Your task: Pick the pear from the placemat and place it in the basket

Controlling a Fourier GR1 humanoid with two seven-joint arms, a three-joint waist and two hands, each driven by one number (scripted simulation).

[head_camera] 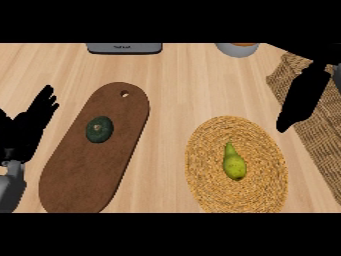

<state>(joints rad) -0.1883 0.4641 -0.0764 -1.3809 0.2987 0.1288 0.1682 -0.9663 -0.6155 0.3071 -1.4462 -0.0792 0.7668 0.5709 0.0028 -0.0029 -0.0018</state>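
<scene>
1. While the right hand (303, 97) hangs over the inner edge of the wicker basket (328, 150), its fingers are straight and together, pointing down toward the placemat, and they hold nothing.
2. The pear (233, 161) lies below and to the left of this hand's fingertips, apart from them, with bare weave of the mat between them.
3. The pear is yellow-green and rests on the round woven placemat (236, 197), at about the mat's middle, with its narrow end pointing to the far side of the counter.
4. The basket stands just beside the placemat, under and behind the right hand, and it runs along the right edge of the view.
5. The left hand (21, 127) shows at the left edge, open with its fingers spread and pointing up, resting and touching nothing.
6. To the right of the left hand lies a long brown cutting board (92, 180) with a small hole near its far end.
7. A dark green round vegetable, maybe a squash (99, 129), sits on the board, near the left hand but apart from it.
8. Far from both hands, at the top edge of the wooden counter (180, 75), there is a grey appliance (124, 48) and a bowl (237, 49) that is only partly visible.
</scene>
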